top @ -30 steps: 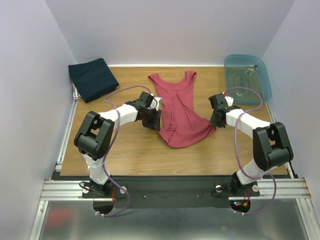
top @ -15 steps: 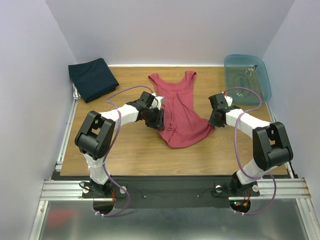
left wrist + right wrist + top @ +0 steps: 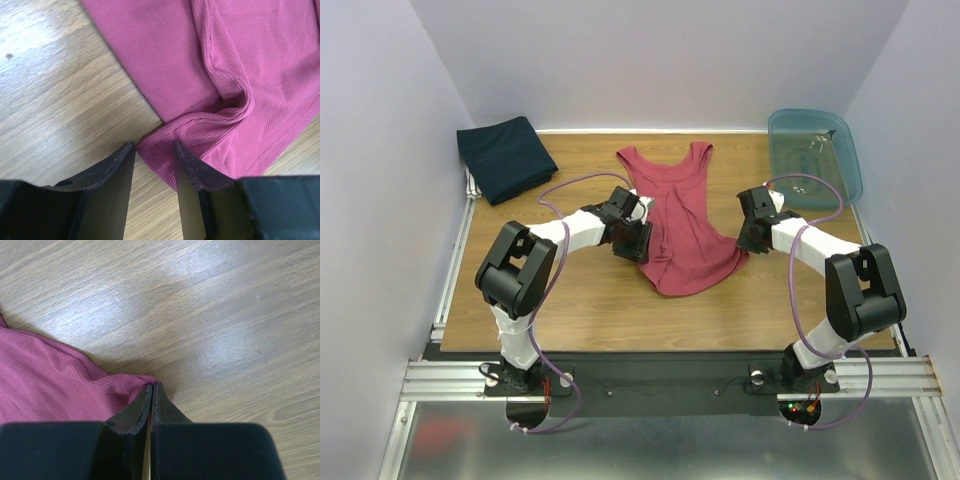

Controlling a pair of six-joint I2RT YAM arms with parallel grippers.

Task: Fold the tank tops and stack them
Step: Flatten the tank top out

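Wood-grain tabletop [image 3: 590,300], boxed in by pale walls [image 3: 650,60], with a metal rail [image 3: 660,375] along the near edge. A blue plastic tub [image 3: 815,155] sits in the far right corner, and a folded navy top [image 3: 505,158] in the far left one. The maroon top [image 3: 680,215] lies flat mid-table, straps toward the back wall. The left gripper [image 3: 153,146] is at its left hem corner, jaws apart with the corner between them. The right gripper [image 3: 151,386] has its fingers pressed together on the right hem corner.
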